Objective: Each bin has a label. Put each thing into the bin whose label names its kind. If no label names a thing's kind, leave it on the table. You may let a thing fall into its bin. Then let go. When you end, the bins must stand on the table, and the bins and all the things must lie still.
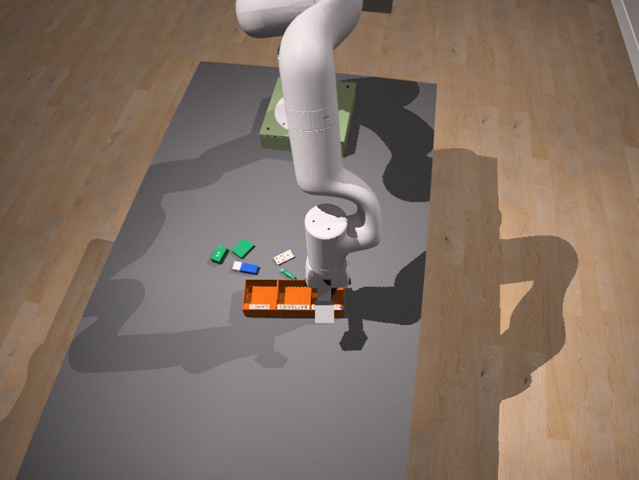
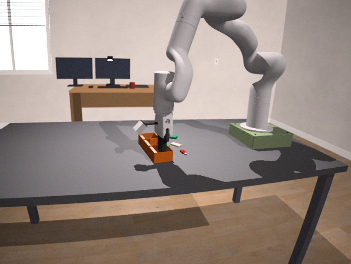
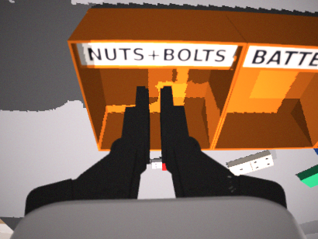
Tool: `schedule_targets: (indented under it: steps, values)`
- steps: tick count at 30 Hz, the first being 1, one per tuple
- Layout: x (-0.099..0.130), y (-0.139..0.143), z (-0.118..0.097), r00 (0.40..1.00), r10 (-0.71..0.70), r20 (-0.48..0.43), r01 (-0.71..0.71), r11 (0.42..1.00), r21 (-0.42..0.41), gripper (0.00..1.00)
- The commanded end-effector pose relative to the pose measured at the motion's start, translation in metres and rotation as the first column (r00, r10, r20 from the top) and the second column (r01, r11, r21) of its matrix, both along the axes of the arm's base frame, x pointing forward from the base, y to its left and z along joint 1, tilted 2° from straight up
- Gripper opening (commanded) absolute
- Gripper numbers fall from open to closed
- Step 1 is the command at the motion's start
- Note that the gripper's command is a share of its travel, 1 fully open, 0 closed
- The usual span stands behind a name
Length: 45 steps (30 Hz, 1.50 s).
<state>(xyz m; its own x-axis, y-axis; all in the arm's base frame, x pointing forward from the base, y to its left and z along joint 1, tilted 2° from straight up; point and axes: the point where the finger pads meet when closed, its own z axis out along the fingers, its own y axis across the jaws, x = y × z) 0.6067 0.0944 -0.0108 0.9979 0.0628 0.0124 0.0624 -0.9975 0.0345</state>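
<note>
One thing matters: the gripper [image 3: 155, 95], nearly shut on nothing, hangs over the NUTS+BOLTS bin [image 3: 97, 116], while the red stick [image 3: 160, 165] lies on the bench just outside that bin, arm-base side.

Beige walls, wood floor [image 2: 175, 241], window [image 2: 24, 34], desk [image 2: 110, 97] w/ 2 monitors [image 2: 93, 68]

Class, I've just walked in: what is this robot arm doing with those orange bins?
The arm's gripper hangs shut and empty over the NUTS+BOLTS bin, the end one of three joined orange bins. That bin looks empty. A domino, green pieces, a blue-and-white piece and a red-and-white piece lie on the table, unsorted.
</note>
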Motion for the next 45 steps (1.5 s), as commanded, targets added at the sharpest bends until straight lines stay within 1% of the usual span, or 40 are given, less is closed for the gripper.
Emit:
schedule_targets:
  steps: [1,5,45]
  values:
    - [0.0015,0.0,-0.0082,1.0,0.0,0.002,0.0,1.0,0.0,0.07]
    - [0.0016,-0.0003,-0.017,1.0,0.0,0.002,0.0,1.0,0.0,0.07]
    - [0.0017,-0.0003,-0.0169,1.0,0.0,0.003,0.0,1.0,0.0,0.07]
